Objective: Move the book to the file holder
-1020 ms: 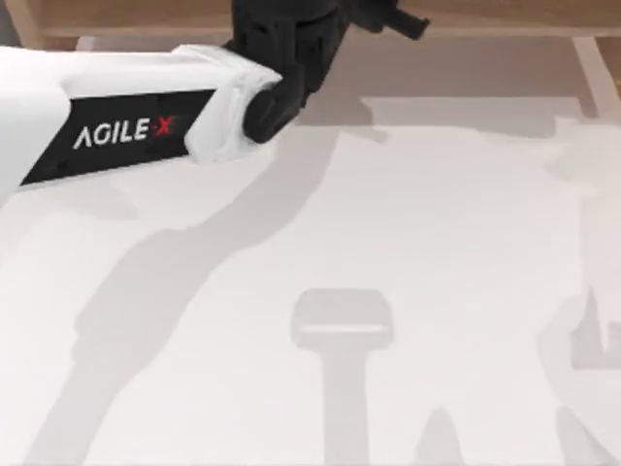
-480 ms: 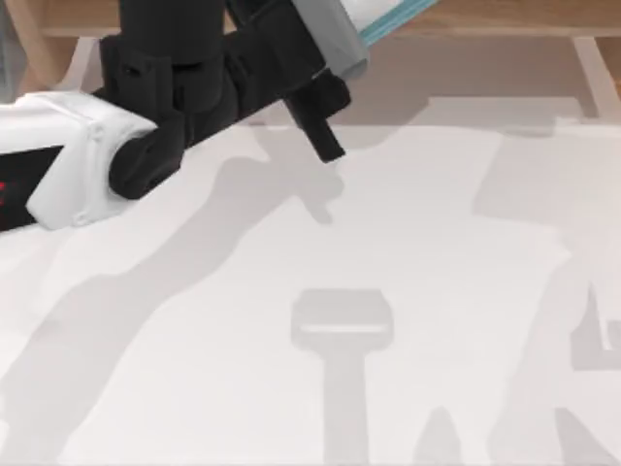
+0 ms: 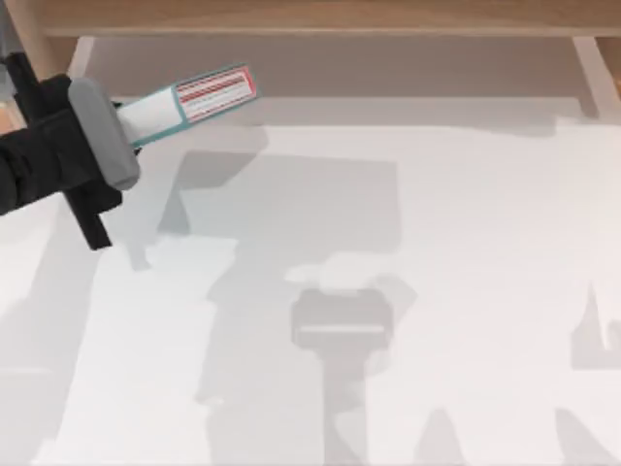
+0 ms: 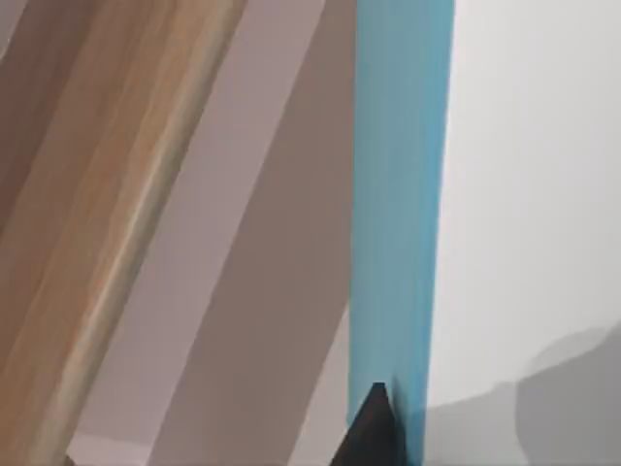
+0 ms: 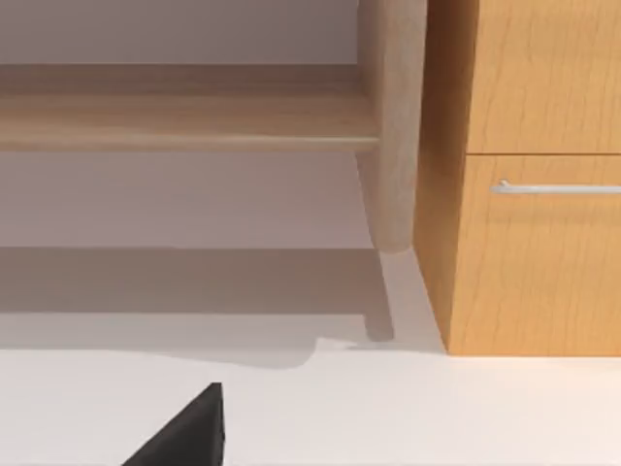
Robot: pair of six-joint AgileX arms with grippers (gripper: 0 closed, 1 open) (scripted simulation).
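Book: you see the book (image 3: 199,99) at the far left of the top view, raised above the tabletop (image 3: 408,291), its white face with the red-striped label turned up and its free end pointing right. In the left wrist view its teal edge (image 4: 400,204) runs straight away from the jaws.
Left gripper: your left gripper (image 3: 109,136) sits at the far left edge with its jaws clamped on the book's left end; a grey pad lies against the cover and a dark finger (image 3: 89,223) juts toward the near side.
Right gripper: you cannot tell the state of its jaws; one dark fingertip (image 5: 189,432) shows low in the right wrist view, over the tabletop.
Surroundings: a long wooden shelf board (image 3: 320,17) spans the far edge just beyond the book. A wooden post (image 5: 391,126) and a wooden cabinet (image 5: 529,175) with a metal handle (image 5: 558,187) stand at the far right.
File holder: you cannot make it out with certainty.
Obstacles: the shelf board lies closest to the book's far side.
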